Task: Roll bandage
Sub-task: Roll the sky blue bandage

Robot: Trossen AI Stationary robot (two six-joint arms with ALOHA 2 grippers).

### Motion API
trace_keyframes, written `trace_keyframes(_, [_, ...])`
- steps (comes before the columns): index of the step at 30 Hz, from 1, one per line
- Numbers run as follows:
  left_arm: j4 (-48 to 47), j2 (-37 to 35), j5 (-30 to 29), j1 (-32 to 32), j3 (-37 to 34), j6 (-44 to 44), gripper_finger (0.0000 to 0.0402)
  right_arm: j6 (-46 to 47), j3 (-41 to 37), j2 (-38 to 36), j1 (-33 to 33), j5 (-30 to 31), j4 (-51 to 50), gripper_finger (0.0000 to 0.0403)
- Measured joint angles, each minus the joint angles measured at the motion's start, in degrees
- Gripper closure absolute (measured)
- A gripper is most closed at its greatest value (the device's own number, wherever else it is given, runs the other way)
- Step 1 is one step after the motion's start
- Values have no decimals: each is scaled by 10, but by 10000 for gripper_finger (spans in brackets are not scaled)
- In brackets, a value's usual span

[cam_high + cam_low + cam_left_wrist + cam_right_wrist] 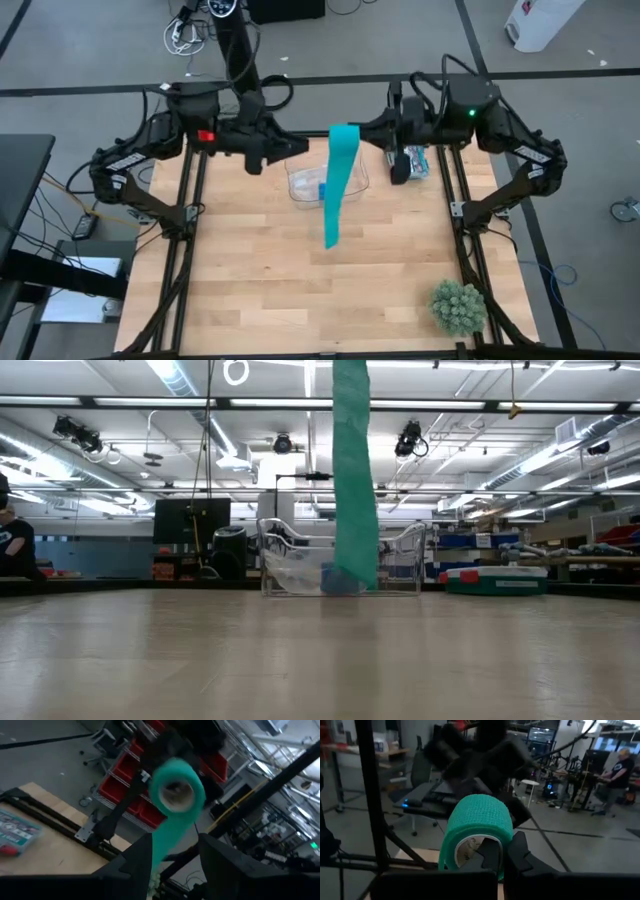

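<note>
The bandage [338, 180] was held up in the air above the back of the table [300, 280], its coiled end between the two grippers and a long teal tail hanging down from it. In the right wrist view the coil [479, 832] sat directly ahead of the right gripper [502, 855], whose two fingers were pressed together on the rim of the coil's cardboard core, one finger apparently inside the hole and the other against the wraps. The left gripper [172, 852] faced the coil from the opposite side with its fingers spread; the coil [176, 790] lay beyond the fingertips, apart from them, while the loose tail dropped down beyond the fingertips as well, though whether it brushed either one could not be told.

From table height, the tail [354, 480] hung nearly straight, and its lower end reached down in front of a clear plastic bin [400, 565] at the back of the table. A small green plant [458, 306] stood near the table's front right corner.
</note>
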Motion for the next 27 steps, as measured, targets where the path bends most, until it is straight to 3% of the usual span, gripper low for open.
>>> trace_keyframes(10, [-1, 51, -3, -19, 0, -1, 234, 49, 0, 3, -58, -53, 18, 403])
trace_keyframes(15, [-1, 67, -36, -17, 0, 25, 234, 49, 0, 3, -59, -56, 22, 403])
trace_keyframes(27, [-49, 39, -35, -14, 0, 118, 234, 89, 0, -8, -84, -99, 5, 403])
